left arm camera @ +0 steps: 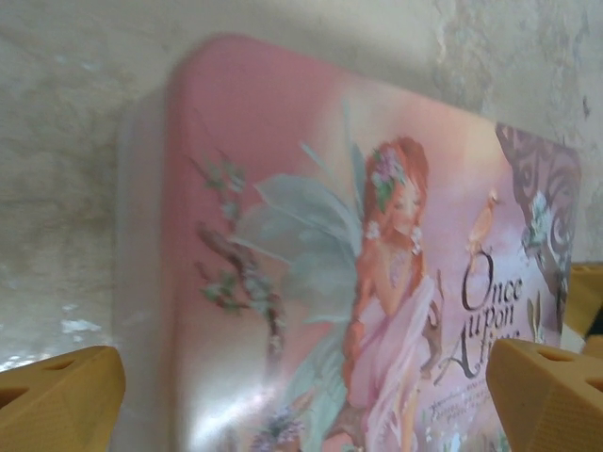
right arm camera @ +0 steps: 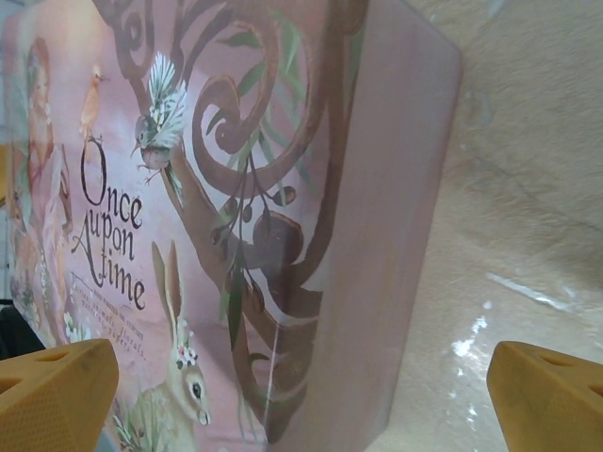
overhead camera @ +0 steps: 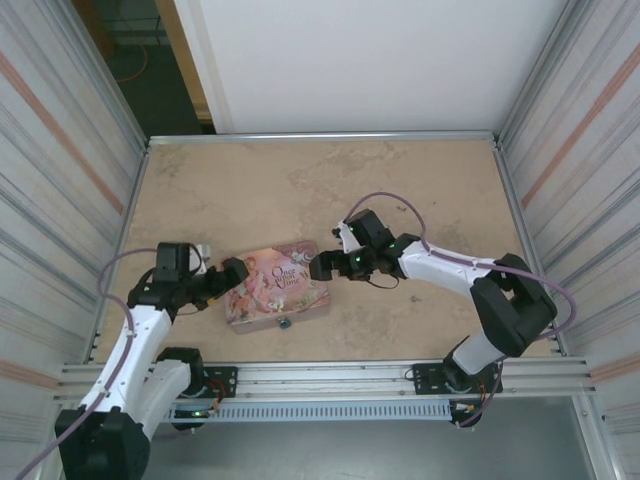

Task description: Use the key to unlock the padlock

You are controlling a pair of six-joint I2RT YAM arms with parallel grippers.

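— Yellow fingertips (left arm camera: 57,400) of my left gripper (overhead camera: 233,272) fill the lower corners of its wrist view, spread wide with nothing between them

— What lies behind them?

— The pink tin (overhead camera: 275,285), fairy lid up, flat on the table (overhead camera: 400,190). I'm at its left end, and my right gripper (overhead camera: 322,264) is at its right end, jaws wide apart and empty too

— And the padlock?

— The padlock (overhead camera: 284,323) hangs from the tin's near edge, apart from both grippers
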